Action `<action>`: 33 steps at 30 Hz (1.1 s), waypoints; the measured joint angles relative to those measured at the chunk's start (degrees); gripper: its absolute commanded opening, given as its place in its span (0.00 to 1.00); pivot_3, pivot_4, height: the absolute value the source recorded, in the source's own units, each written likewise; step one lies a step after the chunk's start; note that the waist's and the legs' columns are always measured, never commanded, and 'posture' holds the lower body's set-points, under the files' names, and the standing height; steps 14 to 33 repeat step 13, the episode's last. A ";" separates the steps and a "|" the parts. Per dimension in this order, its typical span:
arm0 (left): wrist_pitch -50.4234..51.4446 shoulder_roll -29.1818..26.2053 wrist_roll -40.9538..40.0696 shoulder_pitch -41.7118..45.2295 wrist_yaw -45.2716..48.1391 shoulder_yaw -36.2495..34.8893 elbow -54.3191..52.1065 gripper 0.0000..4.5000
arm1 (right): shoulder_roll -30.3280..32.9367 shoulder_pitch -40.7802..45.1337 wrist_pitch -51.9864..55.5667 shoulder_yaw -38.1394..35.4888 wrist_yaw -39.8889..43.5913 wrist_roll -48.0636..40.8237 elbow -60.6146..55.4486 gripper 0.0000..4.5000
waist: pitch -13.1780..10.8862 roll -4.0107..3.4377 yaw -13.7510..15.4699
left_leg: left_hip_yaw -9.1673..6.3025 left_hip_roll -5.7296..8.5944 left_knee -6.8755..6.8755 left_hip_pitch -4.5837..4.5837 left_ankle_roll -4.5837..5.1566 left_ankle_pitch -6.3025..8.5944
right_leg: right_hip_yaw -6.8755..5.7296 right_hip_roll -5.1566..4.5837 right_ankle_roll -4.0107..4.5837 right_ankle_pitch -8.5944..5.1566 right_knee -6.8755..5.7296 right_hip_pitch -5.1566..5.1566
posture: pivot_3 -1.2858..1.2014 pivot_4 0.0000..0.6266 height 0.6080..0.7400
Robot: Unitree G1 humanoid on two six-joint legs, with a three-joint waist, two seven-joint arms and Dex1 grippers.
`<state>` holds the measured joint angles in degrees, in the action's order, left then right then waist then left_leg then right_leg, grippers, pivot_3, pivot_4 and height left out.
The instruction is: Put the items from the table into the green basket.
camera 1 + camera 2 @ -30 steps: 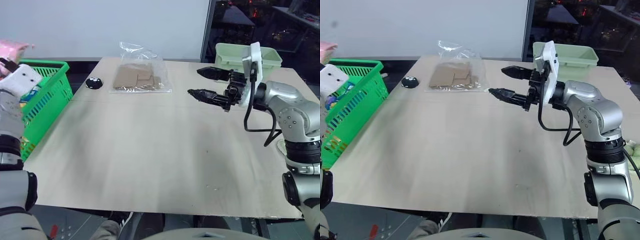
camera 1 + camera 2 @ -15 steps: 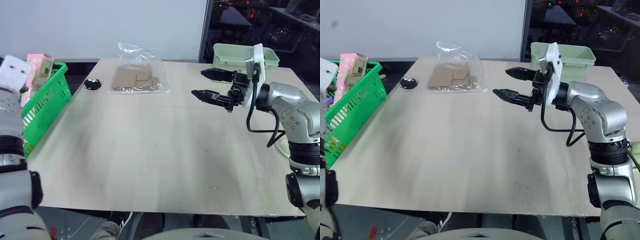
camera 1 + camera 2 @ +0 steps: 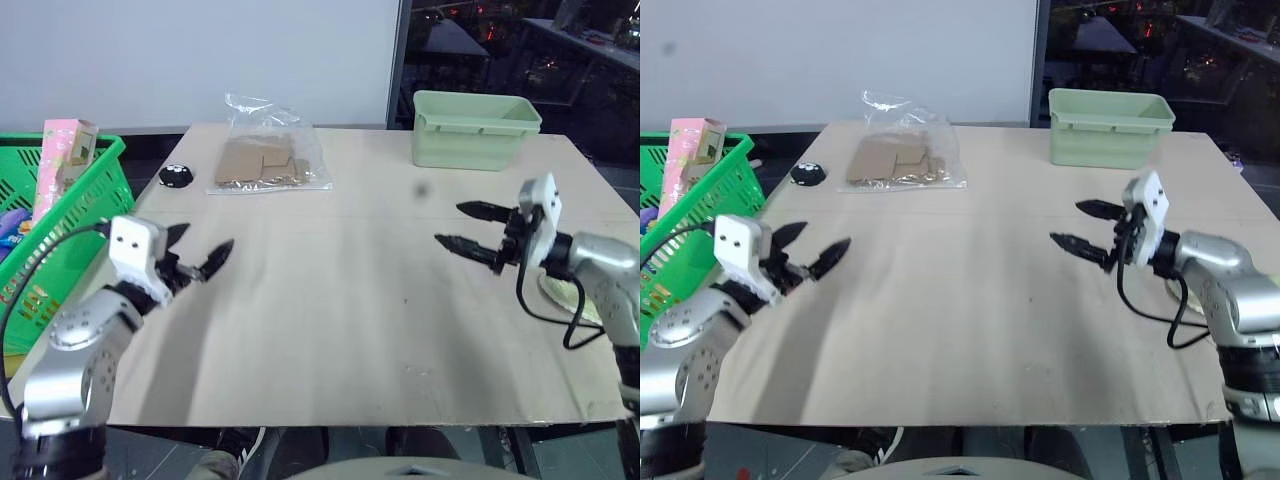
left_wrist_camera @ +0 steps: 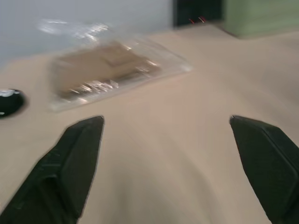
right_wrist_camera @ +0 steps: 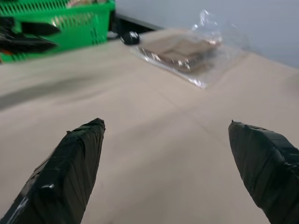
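The green basket (image 3: 70, 225) stands off the table's left edge, seen too in the right wrist view (image 5: 70, 21). A long pink carton (image 3: 58, 160) stands upright inside it, leaning on the far rim. My left gripper (image 3: 207, 238) hovers open and empty over the left side of the beige table (image 3: 330, 330), just right of the basket. Open and empty as well, my right gripper (image 3: 449, 224) hangs low over the table's right side, pointing left. Both wrist views show their fingers (image 4: 74, 154) (image 5: 70, 163) wide apart with bare tabletop between.
A clear plastic bag of cardboard pieces (image 3: 265, 160) lies at the back of the table, with a small black round object (image 3: 176, 176) to its left. A pale green solid-walled tub (image 3: 475, 128) sits at the back right.
My left arm came down from over the basket to the table's left side and opened, leaving the pink carton in the basket. My right arm sank and moved right. The camera view shifted.
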<state>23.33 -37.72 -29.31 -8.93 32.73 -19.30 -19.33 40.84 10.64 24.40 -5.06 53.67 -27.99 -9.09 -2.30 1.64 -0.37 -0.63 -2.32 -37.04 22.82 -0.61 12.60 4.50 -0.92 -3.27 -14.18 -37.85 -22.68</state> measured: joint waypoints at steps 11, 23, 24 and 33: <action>-1.37 7.20 7.94 -3.57 -0.50 14.62 -0.56 0.99 | -9.14 -19.16 -16.25 -1.95 -4.91 6.30 1.09 1.00 | 0.18 -0.36 -0.68 | 0.24 0.01 -0.02 -0.33 0.00 0.01 | 0.24 0.02 -0.19 -0.16 0.00 0.17 | 0.52 0.01 1.00; -1.41 7.06 8.36 -3.86 0.51 14.85 0.49 0.99 | -9.18 -20.63 -17.19 -2.80 -5.56 6.63 1.15 1.00 | 0.16 -0.42 -0.72 | 0.25 0.01 0.00 -0.26 0.00 0.01 | 0.26 0.02 -0.18 -0.16 0.00 0.08 | 0.52 0.01 1.00; -1.41 7.06 8.36 -3.86 0.51 14.85 0.49 0.99 | -9.18 -20.63 -17.19 -2.80 -5.56 6.63 1.15 1.00 | 0.16 -0.42 -0.72 | 0.25 0.01 0.00 -0.26 0.00 0.01 | 0.26 0.02 -0.18 -0.16 0.00 0.08 | 0.52 0.01 1.00; -1.41 7.06 8.36 -3.86 0.51 14.85 0.49 0.99 | -9.18 -20.63 -17.19 -2.80 -5.56 6.63 1.15 1.00 | 0.16 -0.42 -0.72 | 0.25 0.01 0.00 -0.26 0.00 0.01 | 0.26 0.02 -0.18 -0.16 0.00 0.08 | 0.52 0.01 1.00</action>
